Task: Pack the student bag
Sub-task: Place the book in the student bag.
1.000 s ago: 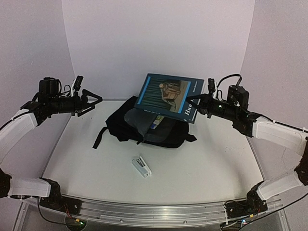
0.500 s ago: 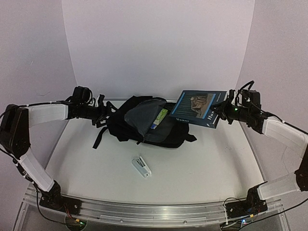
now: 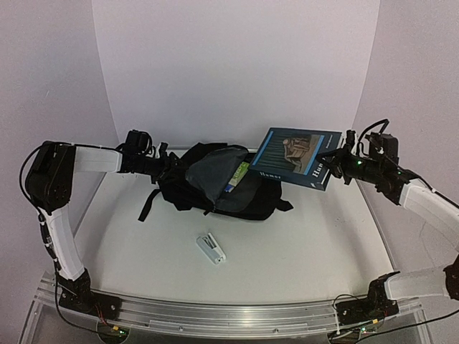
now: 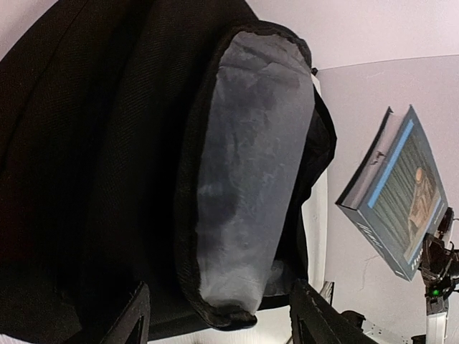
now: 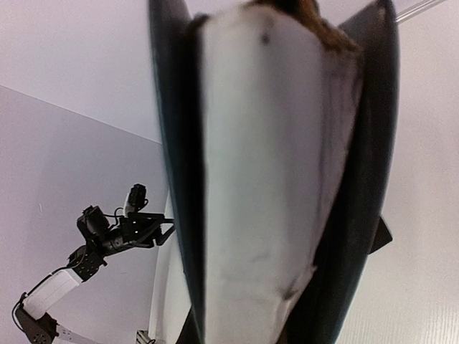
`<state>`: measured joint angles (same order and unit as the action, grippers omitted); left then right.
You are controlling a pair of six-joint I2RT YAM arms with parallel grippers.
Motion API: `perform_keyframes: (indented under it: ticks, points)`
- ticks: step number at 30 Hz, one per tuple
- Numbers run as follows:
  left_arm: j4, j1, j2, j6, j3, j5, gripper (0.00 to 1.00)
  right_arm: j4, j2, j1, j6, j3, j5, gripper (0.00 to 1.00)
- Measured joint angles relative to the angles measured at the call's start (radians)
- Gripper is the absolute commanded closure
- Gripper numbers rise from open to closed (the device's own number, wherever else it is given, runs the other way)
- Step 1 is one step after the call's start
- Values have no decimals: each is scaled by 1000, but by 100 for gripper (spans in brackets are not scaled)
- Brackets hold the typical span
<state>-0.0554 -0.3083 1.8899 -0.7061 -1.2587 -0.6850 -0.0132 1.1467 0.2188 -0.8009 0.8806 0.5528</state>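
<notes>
The student bag (image 3: pixel 237 197), a black backpack, lies at the back middle of the table with its grey-lined flap (image 3: pixel 208 174) turned up and its mouth open. My left gripper (image 3: pixel 169 168) is at the bag's left end. In the left wrist view its jaws stand open on either side of the flap's edge (image 4: pixel 237 215), and neither finger touches it. My right gripper (image 3: pixel 332 166) is shut on a blue book (image 3: pixel 297 155), held tilted in the air just right of the bag. The book's white page edge (image 5: pixel 265 179) fills the right wrist view.
A green-covered book (image 3: pixel 241 172) shows inside the bag's mouth. A small white object (image 3: pixel 211 248) lies on the table in front of the bag. A black strap (image 3: pixel 149 203) trails off the bag's left side. White walls enclose the table on three sides.
My left arm has swung in and down to the bag's left end, and its jaws have narrowed around the flap edge. My right gripper has carried the book from above the bag to its right.
</notes>
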Motion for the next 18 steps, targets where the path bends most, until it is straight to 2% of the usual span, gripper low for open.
perform_keyframes:
  ticks: [6,11,13,15,18]
  points:
    - [6,-13,101,-9,-59,-32,61,-3,-25,0,-15,0,13,100]
    - [47,-28,129,-40,-76,-68,87,-2,-36,0,-28,-10,10,100]
    - [79,-31,129,-51,-77,-80,95,-2,-42,0,-40,-28,6,100]
    - [110,-31,127,-52,-77,-85,99,-2,-43,0,-59,-50,2,100]
    - [161,-31,102,-53,-69,-99,100,-8,-41,0,-95,-85,2,100]
